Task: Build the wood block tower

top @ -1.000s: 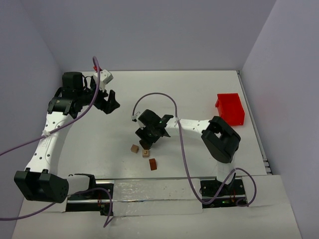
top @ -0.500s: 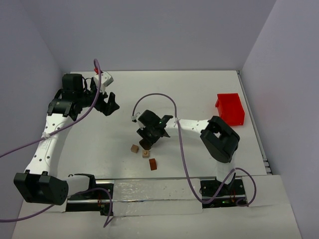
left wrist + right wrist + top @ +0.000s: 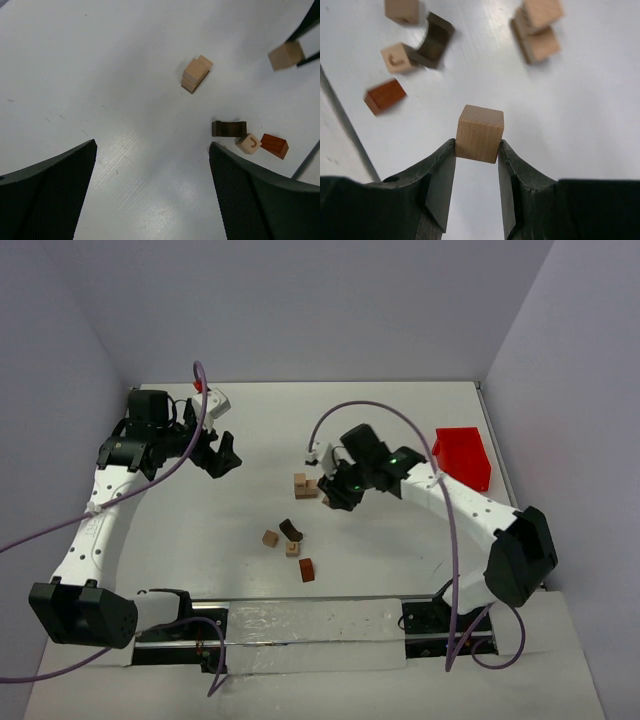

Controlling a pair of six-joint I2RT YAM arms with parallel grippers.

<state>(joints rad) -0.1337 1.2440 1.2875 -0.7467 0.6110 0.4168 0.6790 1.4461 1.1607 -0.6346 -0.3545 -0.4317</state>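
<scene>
The wood block tower is a short stack of light tan blocks on the white table. My right gripper hangs just right of the stack, shut on a tan cube held clear of the table. Loose pieces lie nearer the bases: a tan cube, a dark brown arch, a lettered tan cube and a reddish-brown block. My left gripper stands open and empty, far left of the stack.
A red plastic bin sits at the table's right edge. The left arm's purple cable loops over the back left. Both arm bases and a metal rail line the near edge.
My right gripper shut on a tan cube among the loose pieces and carried it back and right, beside the stack. The dark arch is uncovered. The left jaws spread wider.
</scene>
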